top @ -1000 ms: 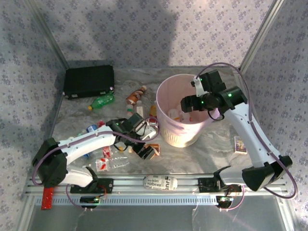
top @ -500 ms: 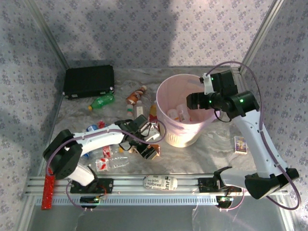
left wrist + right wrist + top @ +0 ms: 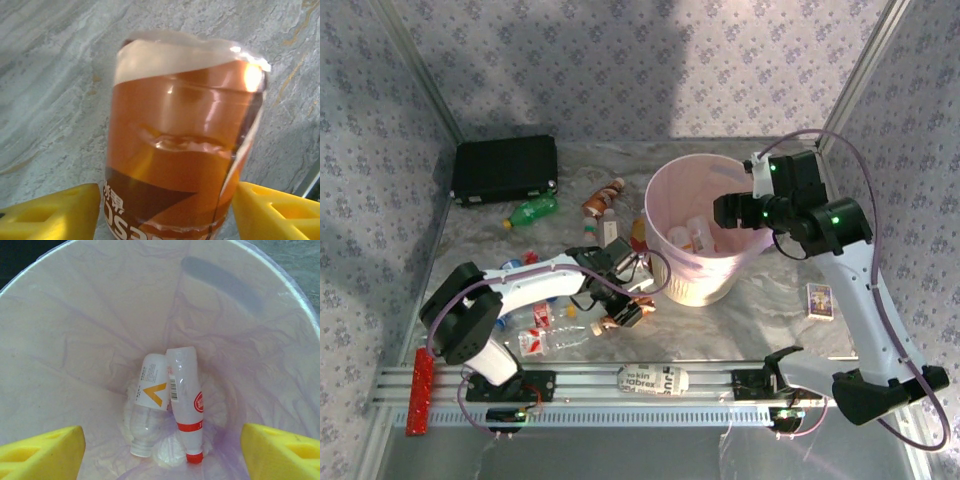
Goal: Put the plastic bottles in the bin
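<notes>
A plastic bottle with an orange-brown label [image 3: 180,150] lies on the marble table between my left gripper's yellow fingers [image 3: 55,212]. My left gripper [image 3: 167,212] is closing on it, a finger to each side. From above, that gripper [image 3: 620,310] is low beside the pale pink bin [image 3: 705,290]. My right gripper [image 3: 730,212] hovers open over the bin's mouth, holding nothing. Its wrist view looks down into the bin [image 3: 75,340], where a white-capped bottle with an orange chevron [image 3: 150,400] and a red-capped bottle [image 3: 186,405] lie on the bottom.
More bottles lie left of the bin: a green one [image 3: 532,210], a brown one [image 3: 602,197], clear ones [image 3: 550,338]. A black case [image 3: 506,168] sits at the back left, a small card [image 3: 819,300] right of the bin, a printed strip [image 3: 653,379] on the front rail.
My left gripper has reached lower toward the bin's base and its fingers have narrowed around the orange-labelled bottle. The right arm has drawn back to the right and higher, still open above the bin.
</notes>
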